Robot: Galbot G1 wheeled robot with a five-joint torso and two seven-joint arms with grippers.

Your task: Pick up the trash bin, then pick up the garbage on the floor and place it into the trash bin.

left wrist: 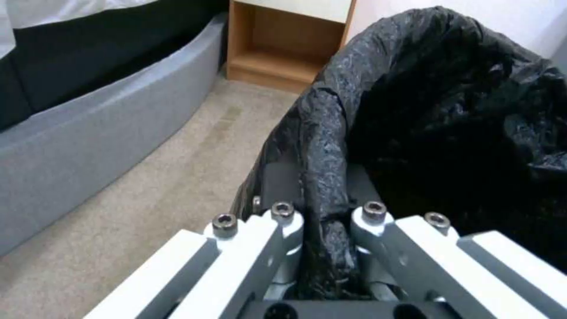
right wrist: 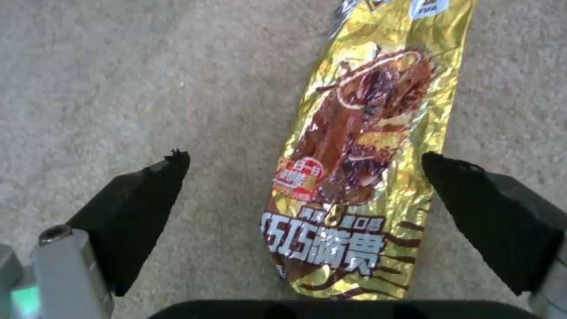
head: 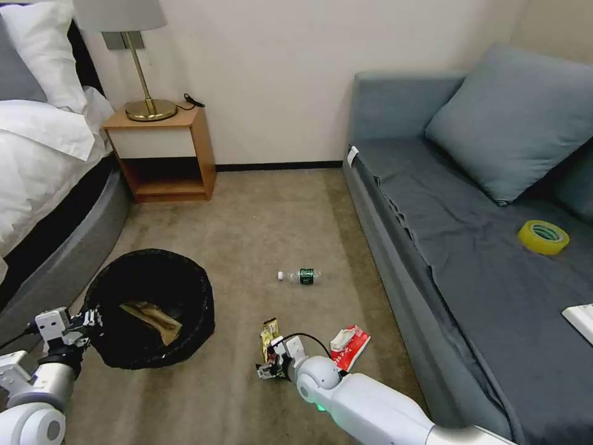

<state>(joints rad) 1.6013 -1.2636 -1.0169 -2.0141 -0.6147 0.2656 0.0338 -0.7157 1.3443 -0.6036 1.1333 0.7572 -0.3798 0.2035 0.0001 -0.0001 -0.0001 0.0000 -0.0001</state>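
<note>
Left fingers: my left gripper [left wrist: 322,221] is clenched on the rim of the trash bin [head: 151,306]; one finger [left wrist: 277,230] sits outside the rim, the other inside, with the black bag bunched between them.
Right fingers: my right gripper [right wrist: 304,199] is spread wide, low over the carpet [head: 259,216], one black pad [right wrist: 139,208] on each side of the snack wrapper [right wrist: 360,164], neither pad touching it.
Bin contents: a crumpled brown paper bag [head: 151,318] lies at the bottom of the bin.
Bin look: round, lined with a crinkly, glossy black bag [left wrist: 449,110] folded over the rim.
Bin place: at the left of the carpet, close beside the grey bed base [head: 58,259].
Wrapper look: gold foil, long and flat, with a brown printed picture, a red badge and white lettering.
Other litter: a red-and-white packet [head: 349,346] lies just beside my right wrist, toward the sofa [head: 469,247]; a small clear bottle [head: 301,275] with a green label lies on its side mid-carpet, well apart from the bin.
On the sofa: a yellow tape roll [head: 543,237] rests on the seat.
</note>
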